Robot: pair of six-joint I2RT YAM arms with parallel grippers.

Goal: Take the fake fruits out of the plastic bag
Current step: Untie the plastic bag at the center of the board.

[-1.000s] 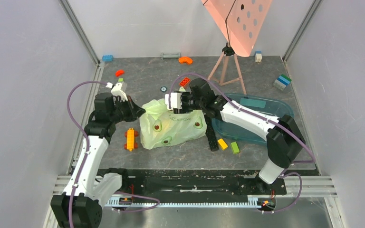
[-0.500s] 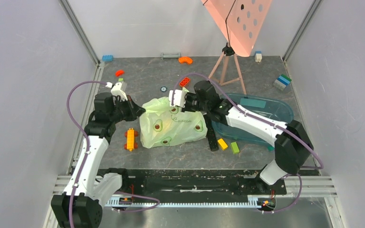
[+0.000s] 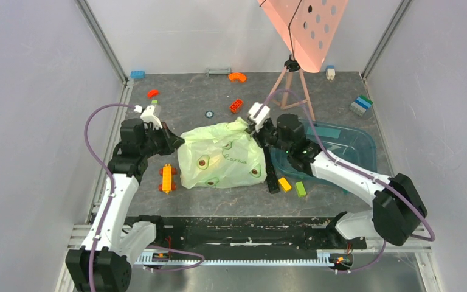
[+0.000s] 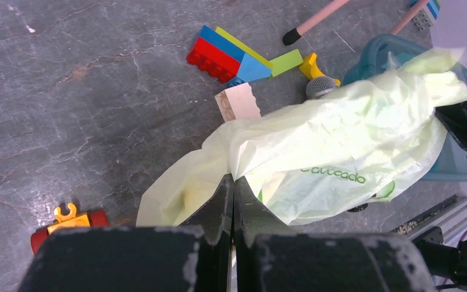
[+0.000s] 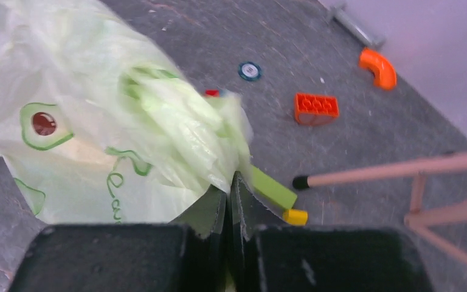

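Observation:
The pale-green plastic bag (image 3: 222, 156) with avocado prints lies mid-table, stretched between both grippers. My left gripper (image 3: 178, 142) is shut on the bag's left edge; in the left wrist view the bag (image 4: 340, 140) spreads away from the closed jaws (image 4: 233, 182). My right gripper (image 3: 255, 129) is shut on the bag's upper right corner; in the right wrist view bunched bag plastic (image 5: 158, 115) runs into the closed jaws (image 5: 229, 179). No fake fruits show; anything inside the bag is hidden.
A teal tray (image 3: 340, 143) sits right of the bag, under the right arm. Bricks lie about: orange-yellow (image 3: 168, 178), yellow (image 3: 284, 184), green (image 3: 301, 189), orange (image 3: 236, 104). A pink tripod stand (image 3: 289, 85) stands at the back.
My right gripper moved right and back, from over the bag's middle to its upper right corner, pulling the bag wider and flatter. The left gripper stayed put, holding the left edge.

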